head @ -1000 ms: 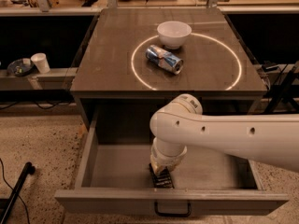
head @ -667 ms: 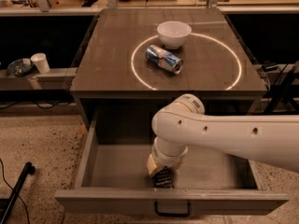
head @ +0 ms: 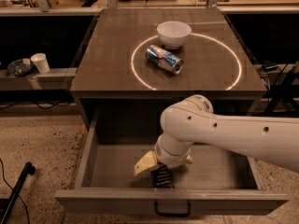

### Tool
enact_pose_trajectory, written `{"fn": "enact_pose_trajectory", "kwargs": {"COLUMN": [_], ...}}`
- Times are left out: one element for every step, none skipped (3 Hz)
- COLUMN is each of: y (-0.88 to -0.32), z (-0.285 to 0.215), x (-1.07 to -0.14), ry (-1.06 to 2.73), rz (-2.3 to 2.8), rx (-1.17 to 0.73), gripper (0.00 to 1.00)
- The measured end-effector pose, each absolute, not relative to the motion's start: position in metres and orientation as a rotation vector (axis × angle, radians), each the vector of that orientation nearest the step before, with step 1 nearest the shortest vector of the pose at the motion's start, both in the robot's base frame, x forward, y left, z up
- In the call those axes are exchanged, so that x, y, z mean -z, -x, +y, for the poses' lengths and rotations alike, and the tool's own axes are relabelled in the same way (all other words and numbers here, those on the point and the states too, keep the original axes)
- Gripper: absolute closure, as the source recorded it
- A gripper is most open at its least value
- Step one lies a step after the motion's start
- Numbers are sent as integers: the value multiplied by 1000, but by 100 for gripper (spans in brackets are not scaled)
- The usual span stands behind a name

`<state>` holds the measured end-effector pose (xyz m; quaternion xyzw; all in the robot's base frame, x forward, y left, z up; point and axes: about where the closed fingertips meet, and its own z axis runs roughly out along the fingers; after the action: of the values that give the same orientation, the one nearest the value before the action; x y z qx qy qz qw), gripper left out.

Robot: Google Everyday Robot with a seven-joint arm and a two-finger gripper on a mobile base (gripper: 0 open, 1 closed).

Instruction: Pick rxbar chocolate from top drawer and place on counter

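Observation:
The top drawer is pulled out, with a grey floor and a dark pull handle on its front. My gripper is low inside it near the front wall, its pale fingers spread open. The rxbar chocolate, small and black, lies on the drawer floor right under the gripper, between the fingers and partly hidden by them. The counter is the dark cabinet top above the drawer, marked with a thin white circle.
A white bowl and a crushed blue-silver can sit inside the circle on the counter. A white cup and a dark dish stand on a low shelf at left. A black pole lies on the floor at lower left.
The gripper's left pale finger has swung out to the left of the bar. The arm has shifted slightly. The bar has stayed in place.

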<state>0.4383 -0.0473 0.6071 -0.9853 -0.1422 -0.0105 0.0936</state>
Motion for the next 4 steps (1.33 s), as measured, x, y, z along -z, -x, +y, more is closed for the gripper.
{"fn": "enact_pose_trajectory", "kwargs": {"y": [-434,-432,-432,-432], "z": [-36,-35,-35,-35], "x": [-599,-592,-586,-586], "ry": [2985,2979,2973,2973], "rz": [-388,-380,-397,-398], "rx": [141,117,90,90], "gripper": [0,0,7,23]}}
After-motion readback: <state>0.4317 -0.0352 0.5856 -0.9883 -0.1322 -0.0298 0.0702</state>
